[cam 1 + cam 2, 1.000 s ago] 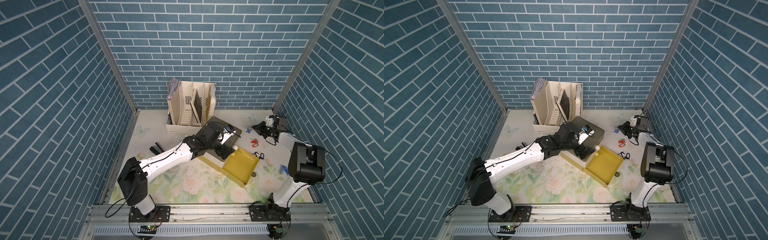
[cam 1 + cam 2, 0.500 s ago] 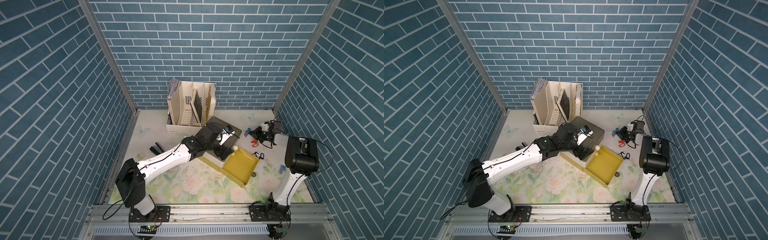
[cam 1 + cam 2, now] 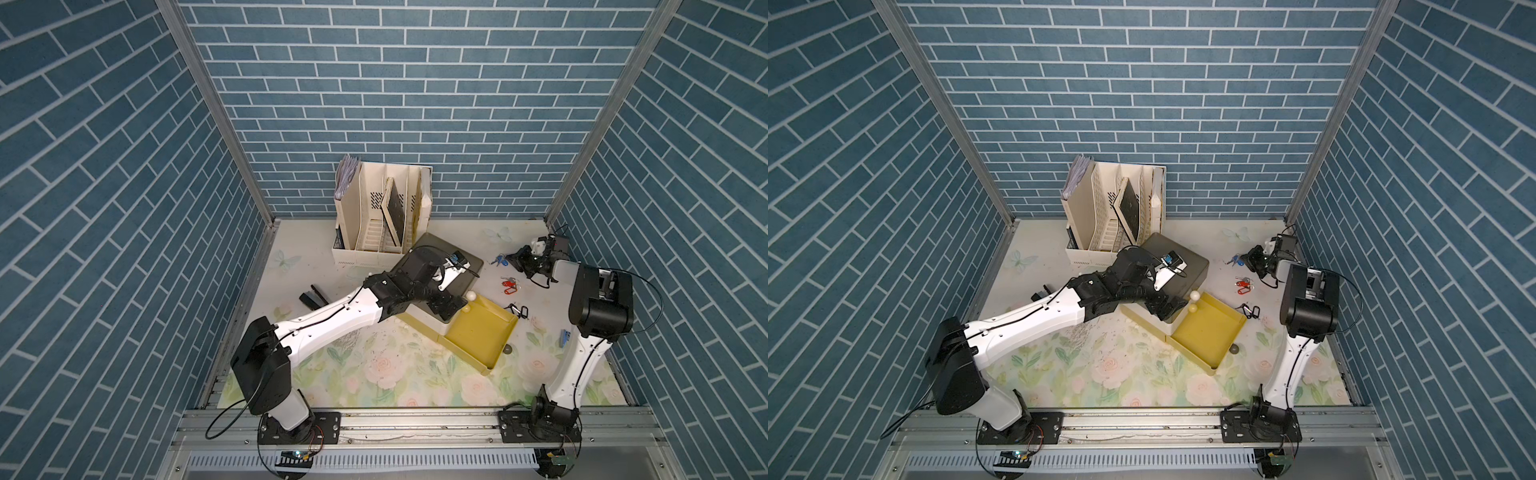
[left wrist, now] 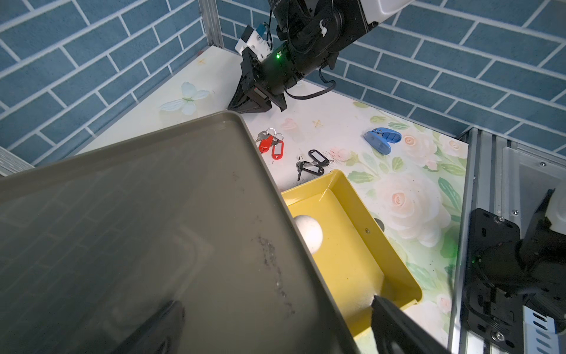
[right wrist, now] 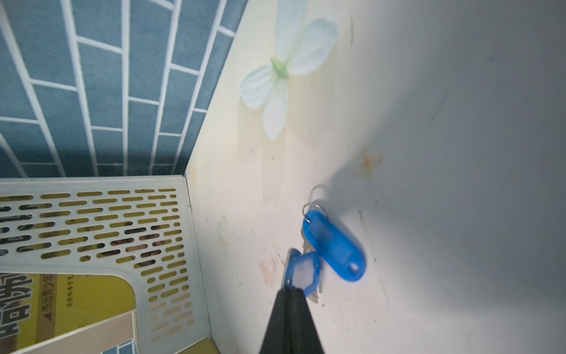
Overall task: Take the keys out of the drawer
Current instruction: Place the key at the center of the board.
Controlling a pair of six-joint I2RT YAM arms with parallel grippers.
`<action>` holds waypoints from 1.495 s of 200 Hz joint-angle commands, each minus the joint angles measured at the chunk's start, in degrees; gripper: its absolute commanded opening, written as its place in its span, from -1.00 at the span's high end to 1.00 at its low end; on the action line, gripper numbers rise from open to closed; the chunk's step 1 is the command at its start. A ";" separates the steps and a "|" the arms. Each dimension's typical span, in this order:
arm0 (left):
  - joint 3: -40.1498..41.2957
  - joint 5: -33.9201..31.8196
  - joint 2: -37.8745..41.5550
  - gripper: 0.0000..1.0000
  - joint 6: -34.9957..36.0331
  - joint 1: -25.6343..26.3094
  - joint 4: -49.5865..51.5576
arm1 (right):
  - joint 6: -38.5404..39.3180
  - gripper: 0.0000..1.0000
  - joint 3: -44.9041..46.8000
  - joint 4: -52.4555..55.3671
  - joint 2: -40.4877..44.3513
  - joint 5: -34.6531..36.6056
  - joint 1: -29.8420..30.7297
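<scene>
Your left fingers [image 4: 393, 321] stand wide over the grey box [image 4: 153, 214]. Your right fingers [image 5: 291, 318] pinch the blue keys [image 5: 333, 248] on the worktop [image 5: 428, 153], well apart from the yellow drawer [image 4: 337, 263]; red keys [image 4: 271, 145] and black keys [image 4: 312, 164] lie beside it.

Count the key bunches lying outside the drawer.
3: blue-tagged bunch pinched by the right gripper; red-tagged bunch on the table; black-tagged bunch beside the drawer. More may hide under the cabinet.

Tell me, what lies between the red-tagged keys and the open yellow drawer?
The black-tagged keys lie there, apart from both the red-tagged keys and the yellow drawer. The left wrist view shows it best.
</scene>
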State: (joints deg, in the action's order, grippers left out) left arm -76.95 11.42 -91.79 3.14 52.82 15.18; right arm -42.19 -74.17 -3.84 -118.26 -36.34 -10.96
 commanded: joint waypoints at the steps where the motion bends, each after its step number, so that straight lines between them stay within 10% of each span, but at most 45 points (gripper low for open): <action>1: -1.41 -0.18 -1.46 -1.00 0.84 0.38 0.81 | 0.08 1.00 -2.99 2.35 -1.99 0.50 -0.77; 43: -1.32 -0.24 -1.46 -1.00 0.57 0.37 0.97 | 0.51 0.58 -3.78 3.84 -2.65 -0.23 -0.99; 108: -1.06 -0.15 0.33 -0.99 -0.56 0.36 0.19 | 1.62 0.55 -0.09 5.01 3.74 -0.04 -1.17; 230: -5.09 -6.41 3.14 -0.99 -10.79 -0.77 1.49 | 11.78 0.24 17.42 25.86 36.25 5.38 1.55; 299: -9.41 1.84 -0.20 -0.99 -19.75 -6.52 5.73 | 12.21 -0.07 33.84 36.87 54.55 10.21 2.36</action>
State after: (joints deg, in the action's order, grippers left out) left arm -85.27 9.08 -91.15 -12.99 48.01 18.92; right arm -31.40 -44.58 26.87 -67.46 -28.45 -9.28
